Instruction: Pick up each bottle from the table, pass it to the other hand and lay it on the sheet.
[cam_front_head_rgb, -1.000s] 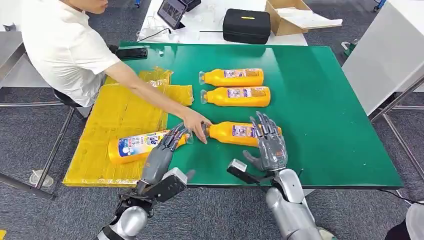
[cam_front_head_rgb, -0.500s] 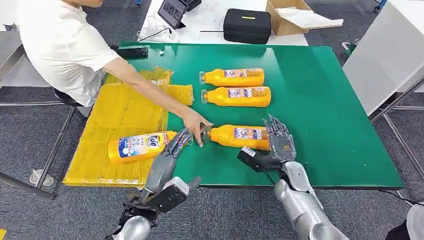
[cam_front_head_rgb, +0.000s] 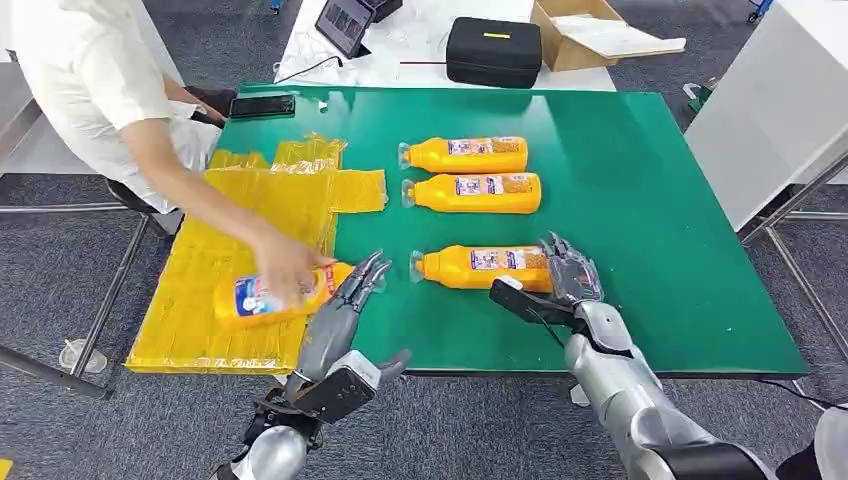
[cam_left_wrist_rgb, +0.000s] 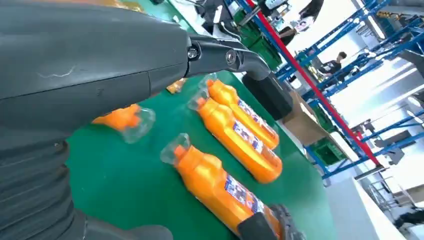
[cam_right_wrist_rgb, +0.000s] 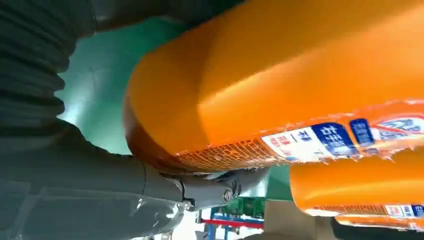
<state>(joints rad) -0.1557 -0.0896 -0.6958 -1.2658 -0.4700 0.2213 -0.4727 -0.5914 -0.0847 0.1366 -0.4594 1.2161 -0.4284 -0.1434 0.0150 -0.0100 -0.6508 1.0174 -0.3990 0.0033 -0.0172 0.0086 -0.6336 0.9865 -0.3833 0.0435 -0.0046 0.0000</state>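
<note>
Three orange bottles lie on the green table (cam_front_head_rgb: 650, 200): two at the back (cam_front_head_rgb: 465, 154) (cam_front_head_rgb: 475, 192) and the nearest bottle (cam_front_head_rgb: 478, 266) in front. My right hand (cam_front_head_rgb: 556, 283) brackets the nearest bottle's base, fingers spread on the far side and thumb along the near side; the bottle still lies flat. Up close that bottle (cam_right_wrist_rgb: 280, 75) sits against the thumb (cam_right_wrist_rgb: 150, 190). A fourth bottle (cam_front_head_rgb: 275, 292) lies on the yellow sheet (cam_front_head_rgb: 230, 220) with a person's blurred hand (cam_front_head_rgb: 285, 265) on it. My left hand (cam_front_head_rgb: 345, 300) hovers by its cap, fingers spread, holding nothing.
A person (cam_front_head_rgb: 90, 90) sits at the table's left side, arm stretched over the sheet. A phone (cam_front_head_rgb: 262, 105) lies at the back left corner. Behind the table stand a black case (cam_front_head_rgb: 492, 50), a cardboard box (cam_front_head_rgb: 590, 30) and a tablet (cam_front_head_rgb: 343, 22).
The person's hand left the nearest bottle's cap and went to the bottle on the sheet. My right hand shifted right and came round the nearest bottle's base. The left hand barely moved.
</note>
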